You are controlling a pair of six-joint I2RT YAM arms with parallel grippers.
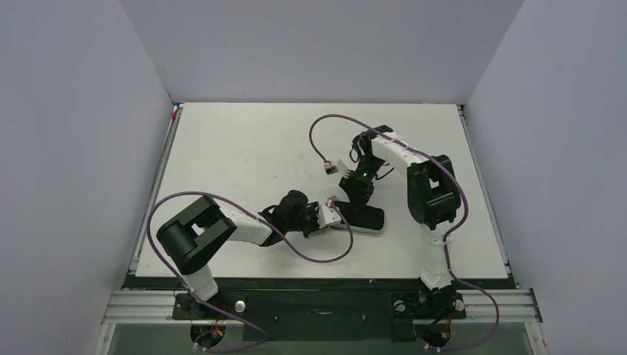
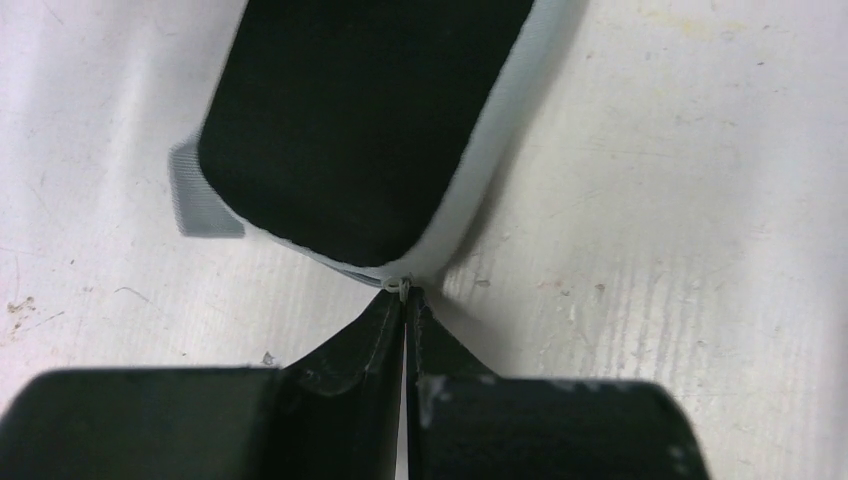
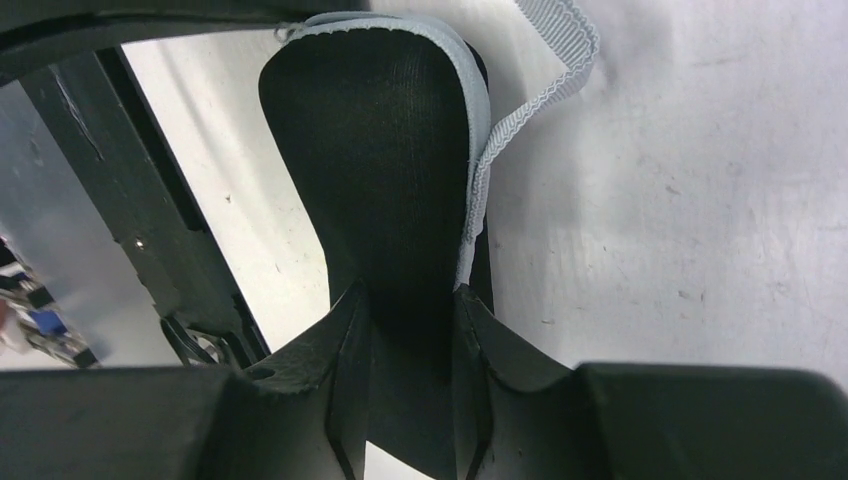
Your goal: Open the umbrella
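Note:
The umbrella's pale canopy, shaft and handle do not show. A black oblong fabric pouch [image 1: 367, 220] with pale grey edging lies flat on the white table, right of centre. It fills the top of the left wrist view [image 2: 360, 120] and the middle of the right wrist view [image 3: 375, 150]. A grey webbing strap [image 3: 540, 95] hangs off its side. My left gripper [image 2: 405, 292] is shut on a tiny pale pull at the pouch's edge. In the top view it [image 1: 334, 211] sits at the pouch's left end. My right gripper [image 3: 412, 300] is shut on the middle of the pouch, reaching down from behind [image 1: 354, 198].
The white table [image 1: 244, 148] stands between grey walls on the left, back and right. Purple cables [image 1: 325, 122] loop over both arms. A grey tab [image 2: 203, 200] sticks out from under the pouch. The table's black front edge [image 1: 310, 279] lies near the arm bases.

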